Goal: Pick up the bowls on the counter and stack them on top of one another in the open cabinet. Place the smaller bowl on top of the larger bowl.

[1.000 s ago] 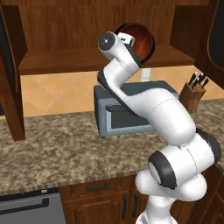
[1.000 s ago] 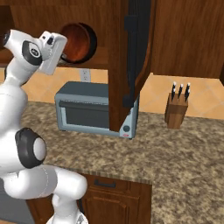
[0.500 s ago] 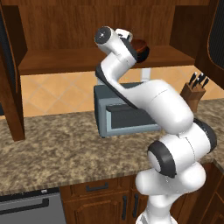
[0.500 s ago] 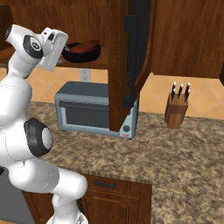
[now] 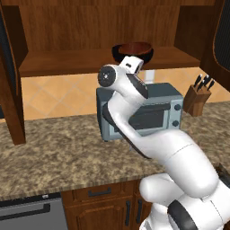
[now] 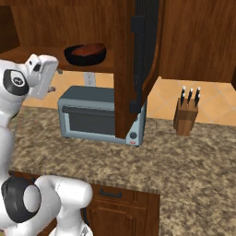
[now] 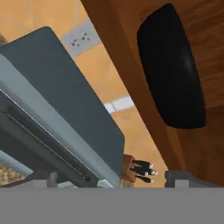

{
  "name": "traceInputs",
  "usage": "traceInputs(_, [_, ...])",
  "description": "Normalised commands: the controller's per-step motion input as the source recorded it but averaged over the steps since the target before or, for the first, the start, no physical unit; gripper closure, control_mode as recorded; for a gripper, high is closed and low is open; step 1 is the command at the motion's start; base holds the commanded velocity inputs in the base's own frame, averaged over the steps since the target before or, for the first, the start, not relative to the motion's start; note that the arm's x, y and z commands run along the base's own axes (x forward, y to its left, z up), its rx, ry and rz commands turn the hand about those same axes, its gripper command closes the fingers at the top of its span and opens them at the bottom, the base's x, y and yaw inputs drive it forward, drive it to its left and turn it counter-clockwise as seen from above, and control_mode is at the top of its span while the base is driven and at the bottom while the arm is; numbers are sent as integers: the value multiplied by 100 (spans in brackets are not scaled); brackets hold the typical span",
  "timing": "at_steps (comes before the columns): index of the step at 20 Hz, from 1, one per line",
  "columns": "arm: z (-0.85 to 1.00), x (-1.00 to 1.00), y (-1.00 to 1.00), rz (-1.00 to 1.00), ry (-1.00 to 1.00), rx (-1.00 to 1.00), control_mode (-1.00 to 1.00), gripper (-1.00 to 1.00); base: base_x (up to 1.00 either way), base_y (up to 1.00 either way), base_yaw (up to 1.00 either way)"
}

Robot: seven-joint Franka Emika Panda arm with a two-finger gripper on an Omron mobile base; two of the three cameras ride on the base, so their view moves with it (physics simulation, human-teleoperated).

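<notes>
No brand, label or lettering can be read on anything here. Nearest, the speckled countertop [image 5: 58, 152] runs across both base views, its wooden drawers below cut off at the lower edge. On it stands the grey toaster oven [image 6: 94, 114], partly hidden by the arm in the left base view and by a hanging cabinet door [image 6: 138, 64] in the right one. A knife block [image 6: 185, 116] sits at about 3 o'clock from the oven, apart from it.

The pincer [image 7: 109, 178] shows as two small grey tips at 6 o'clock in the hand view; they stand wide apart with nothing between them, so it is released.

Farther back, on the shelf of the open cabinet [image 5: 67, 60], the larger bowl [image 5: 123, 52] rests with the smaller bowl [image 5: 134, 47] nested inside it. In the right base view the reddish bowl sits within the black rim. The hand view shows the black bowl's outer wall at 2 o'clock; the reddish one is hidden there. A wall outlet [image 7: 81, 38] lies at 11 o'clock, too blurred for detail.
</notes>
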Motion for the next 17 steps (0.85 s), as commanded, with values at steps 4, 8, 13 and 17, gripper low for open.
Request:
traceInputs(4, [-100, -100, -10, 0, 0, -3, -100, -100, 0, 0, 0])
traceInputs(8, [-92, -100, 0, 1, -3, -2, -100, -100, 0, 0, 0])
traceInputs(13, [-9, -41, -10, -5, -8, 1, -100, -100, 0, 0, 0])
traceInputs(17, [3, -11, 1, -1, -6, -1, -100, -100, 0, 0, 0])
